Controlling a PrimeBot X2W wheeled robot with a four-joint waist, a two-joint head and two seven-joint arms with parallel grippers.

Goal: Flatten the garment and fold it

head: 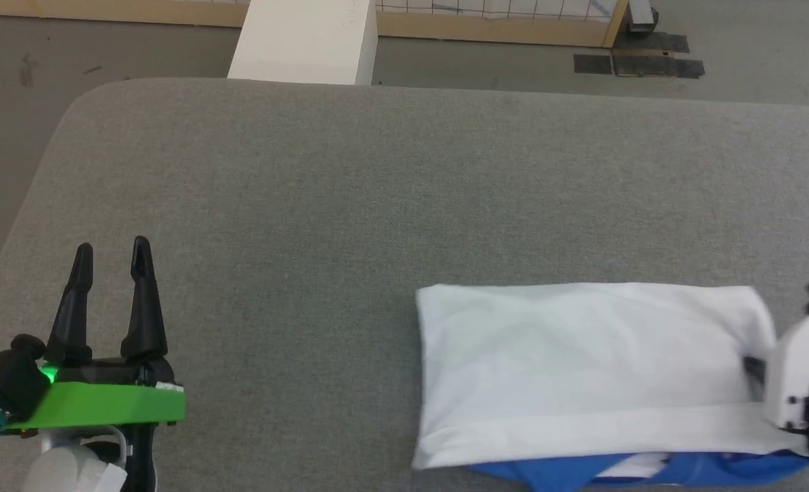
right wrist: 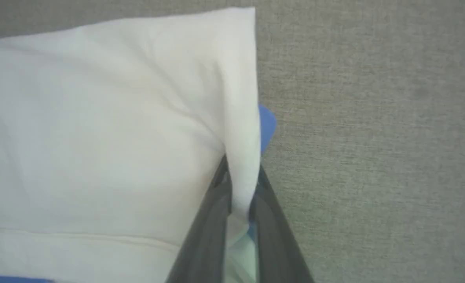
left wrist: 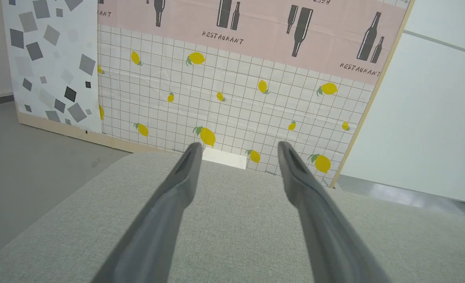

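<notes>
Status: garment (head: 582, 362) lies part-folded at 4 o'clock on the table (head: 309, 205). The right gripper (right wrist: 240, 173) is clamped on its right edge, probably to carry the next fold over. The left gripper (head: 112, 244) idles at 8 o'clock, jaws spread, empty.

The T-shirt (head: 582, 355) lies on the desk's (head: 309, 205) near right, right hand (right wrist: 240, 177) at its right edge, left hand (head: 112, 263) well apart leftward.

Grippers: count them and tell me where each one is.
2. The left gripper is open above the grey table, near its left end and away from the cloth. The right gripper is shut on the right edge of the folded garment.
</notes>
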